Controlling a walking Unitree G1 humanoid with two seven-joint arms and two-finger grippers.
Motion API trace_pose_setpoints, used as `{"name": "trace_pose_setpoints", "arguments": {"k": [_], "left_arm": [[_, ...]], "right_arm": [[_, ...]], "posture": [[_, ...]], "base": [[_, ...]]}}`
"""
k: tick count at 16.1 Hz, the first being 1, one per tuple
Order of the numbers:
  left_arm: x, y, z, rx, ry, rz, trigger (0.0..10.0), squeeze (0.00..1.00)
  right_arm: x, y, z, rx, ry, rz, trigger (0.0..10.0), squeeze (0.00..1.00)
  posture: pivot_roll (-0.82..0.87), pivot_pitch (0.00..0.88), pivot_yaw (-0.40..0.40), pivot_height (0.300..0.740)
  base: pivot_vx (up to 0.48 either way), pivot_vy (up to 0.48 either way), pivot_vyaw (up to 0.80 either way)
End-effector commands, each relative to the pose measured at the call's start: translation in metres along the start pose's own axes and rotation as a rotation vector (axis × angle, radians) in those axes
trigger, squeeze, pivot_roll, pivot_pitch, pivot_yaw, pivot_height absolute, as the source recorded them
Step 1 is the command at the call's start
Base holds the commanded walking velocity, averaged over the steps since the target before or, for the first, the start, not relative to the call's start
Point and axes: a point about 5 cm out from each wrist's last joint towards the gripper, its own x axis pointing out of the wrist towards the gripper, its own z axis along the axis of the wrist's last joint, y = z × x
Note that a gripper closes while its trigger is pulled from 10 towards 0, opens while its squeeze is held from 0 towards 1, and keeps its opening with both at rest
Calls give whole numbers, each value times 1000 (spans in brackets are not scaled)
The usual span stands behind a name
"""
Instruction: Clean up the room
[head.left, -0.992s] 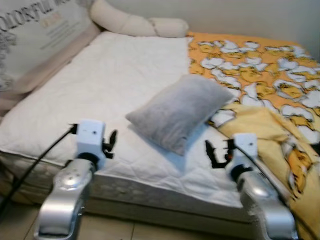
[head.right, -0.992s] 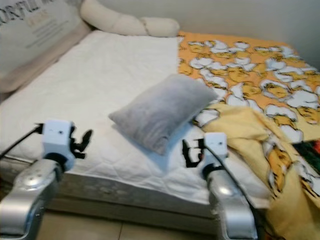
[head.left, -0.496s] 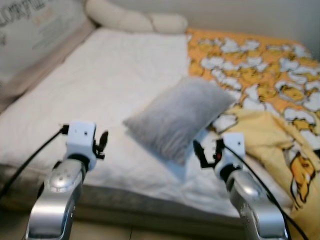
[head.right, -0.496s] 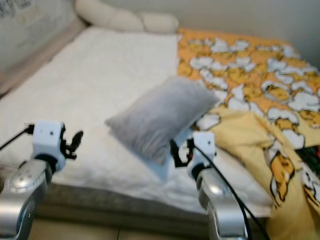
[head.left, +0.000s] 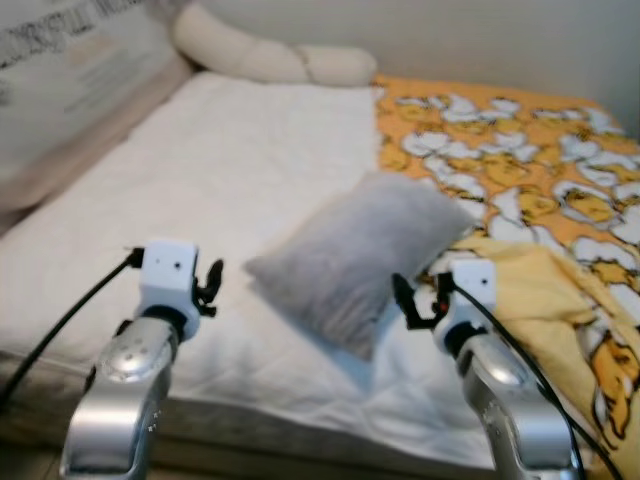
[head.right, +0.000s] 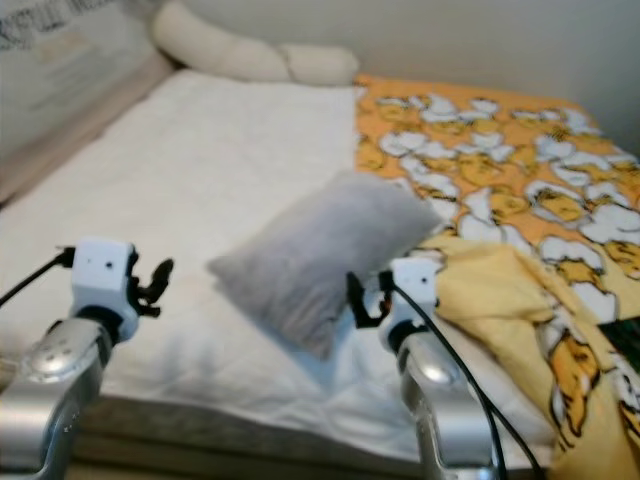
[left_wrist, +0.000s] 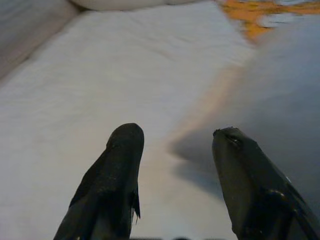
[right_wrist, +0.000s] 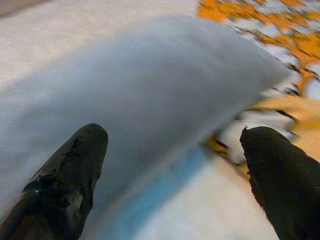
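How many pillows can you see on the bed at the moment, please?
3: a grey pillow lying mid-bed between the open left gripper and open right gripper, a long cream pillow against the far wall, and a large printed cushion at the left side. Others may be hidden.

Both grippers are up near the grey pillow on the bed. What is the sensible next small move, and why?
Probably ease the right gripper forward onto the near edge of the grey pillow. Its fingers are spread wide and the right wrist view looks straight at the pillow, which lies askew mid-mattress, partly over the yellow blanket. The left gripper, also open, is off to the side.
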Motion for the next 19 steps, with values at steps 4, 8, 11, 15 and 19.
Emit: {"name": "trace_pose_setpoints", "arguments": {"k": [4, 8, 11, 15, 19], "left_arm": [[0, 1, 2, 15, -8, -5, 10000, 0], [-1, 3, 1, 31, -9, -2, 10000, 0], [-3, 2, -1, 32, -4, -13, 10000, 0], [-4, -1, -1, 34, -6, -31, 10000, 0], [19, -3, 2, 53, 7, -94, 10000, 0]], "right_arm": [[3, 2, 4, 0, -18, 14, 10000, 0], [2, 3, 2, -3, -14, 26, 10000, 0], [1, 3, 2, 12, -15, 20, 10000, 0], [-1, 1, 0, 24, -7, 16, 10000, 0], [0, -14, 1, 83, 12, -71, 10000, 1000]], "posture": [[-77, 0, -38, 740], [-79, 0, -29, 740], [-79, 0, -28, 740], [-76, 0, -30, 740], [-78, 0, -33, 740]], "base": [[332, 0, -506], [153, 0, 0], [0, 0, 0], [0, 0, 0], [0, 0, 0]]}}
